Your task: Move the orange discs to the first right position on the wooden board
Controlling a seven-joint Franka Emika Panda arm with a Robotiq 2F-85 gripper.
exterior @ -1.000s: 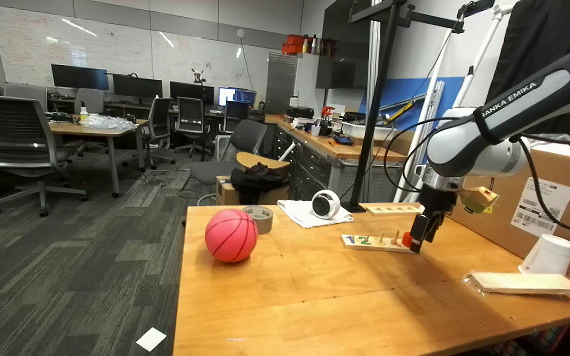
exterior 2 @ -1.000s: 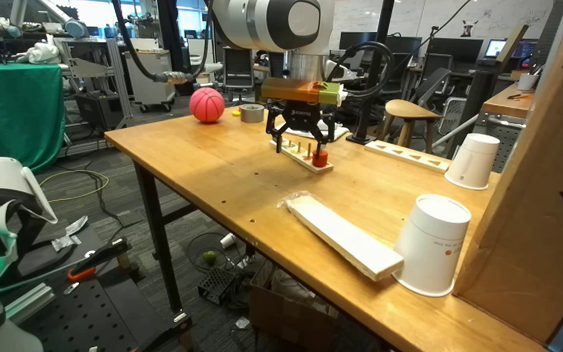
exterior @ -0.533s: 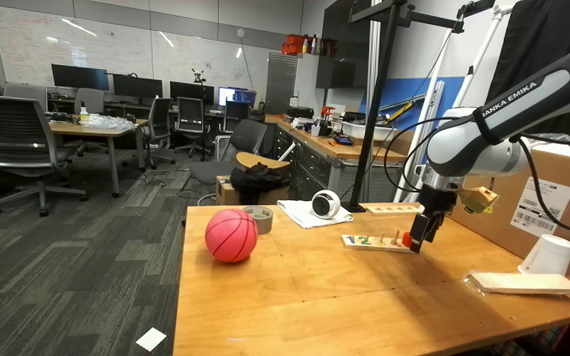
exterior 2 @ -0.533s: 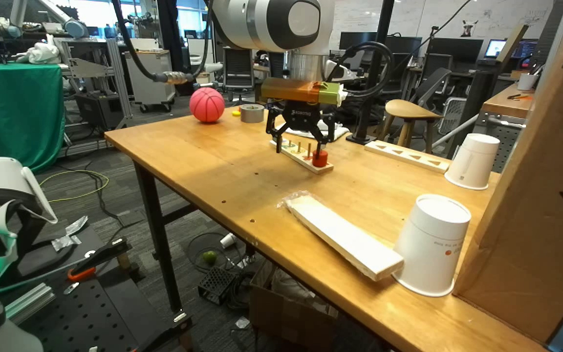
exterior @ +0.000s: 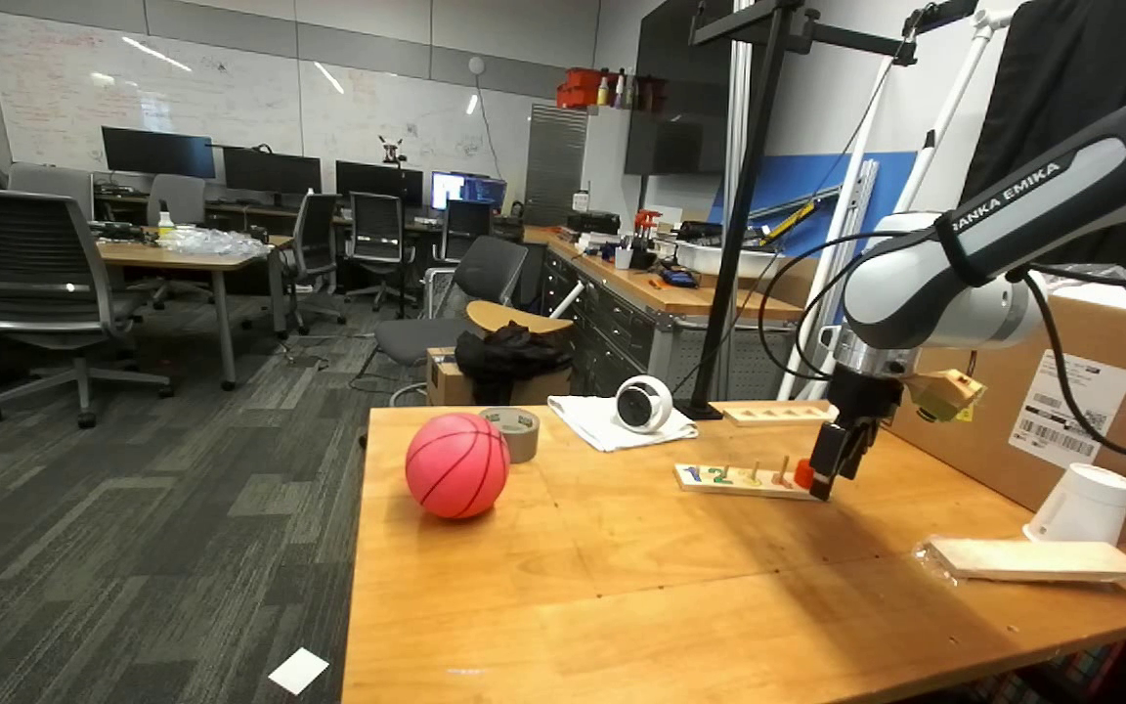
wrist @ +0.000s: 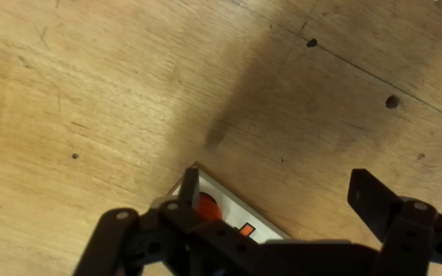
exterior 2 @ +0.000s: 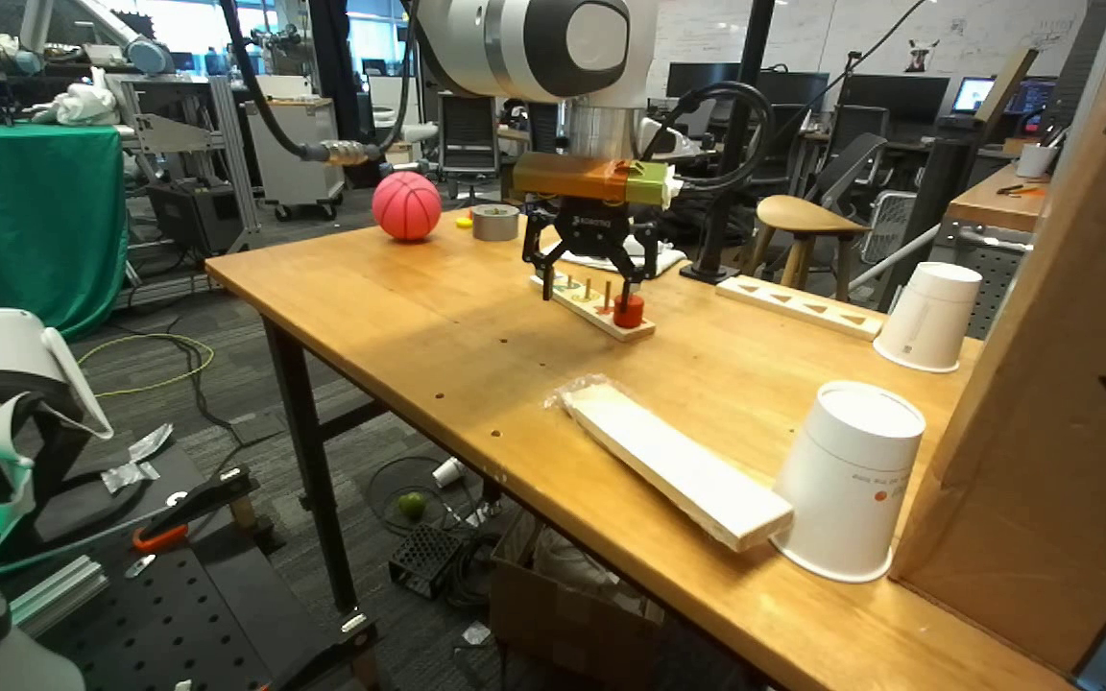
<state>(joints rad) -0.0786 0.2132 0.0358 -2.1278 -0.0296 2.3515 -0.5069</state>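
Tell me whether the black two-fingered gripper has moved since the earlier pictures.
No: in both exterior views, the gripper shows no visible shift in any direction against the tall black pole.

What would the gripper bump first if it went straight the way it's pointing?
Pointing down, the gripper would probably meet the orange discs or the wooden board under them with one of its open jaws; depth leaves which unclear. The other jaw points at the table.

Table (exterior 2: 399, 317) with ball (exterior 2: 406, 206), wooden board (exterior: 737, 479), cups (exterior 2: 849, 480)
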